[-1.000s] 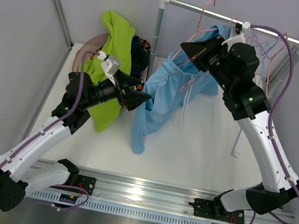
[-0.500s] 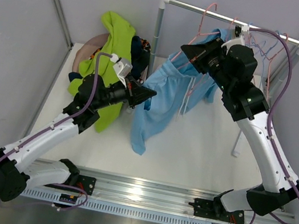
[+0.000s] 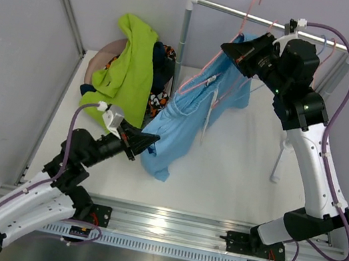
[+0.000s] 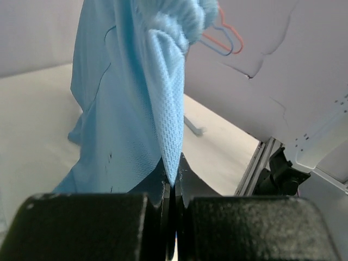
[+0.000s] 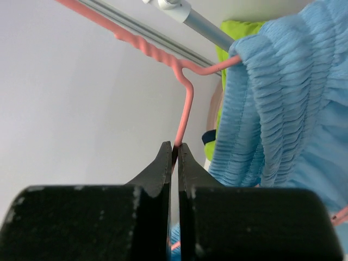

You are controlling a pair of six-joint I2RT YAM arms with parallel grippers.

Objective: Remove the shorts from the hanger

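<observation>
Below the rail [image 3: 213, 5], we pinch a low fold of the hanging light blue shorts [image 3: 187, 116] in our left gripper [image 3: 151, 140]; our right gripper [image 3: 233, 48] clamps the pink hanger [image 5: 187, 109]. Soft, light mesh should slide free.

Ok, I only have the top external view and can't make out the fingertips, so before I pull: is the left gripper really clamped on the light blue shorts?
Observer: Yes. In the left wrist view the left gripper is shut, with a fold of the light blue shorts pinched between its tips.
Operator: And the right one, does it have fabric or hanger?
Observer: Hanger only. The right wrist view shows the right gripper shut on the bare wire of the pink hanger, below the twisted neck.
Operator: Are the shorts on that hanger?
Observer: Yes. In that view the hanger's arm runs into the gathered waistband, beside the fingers.
</observation>
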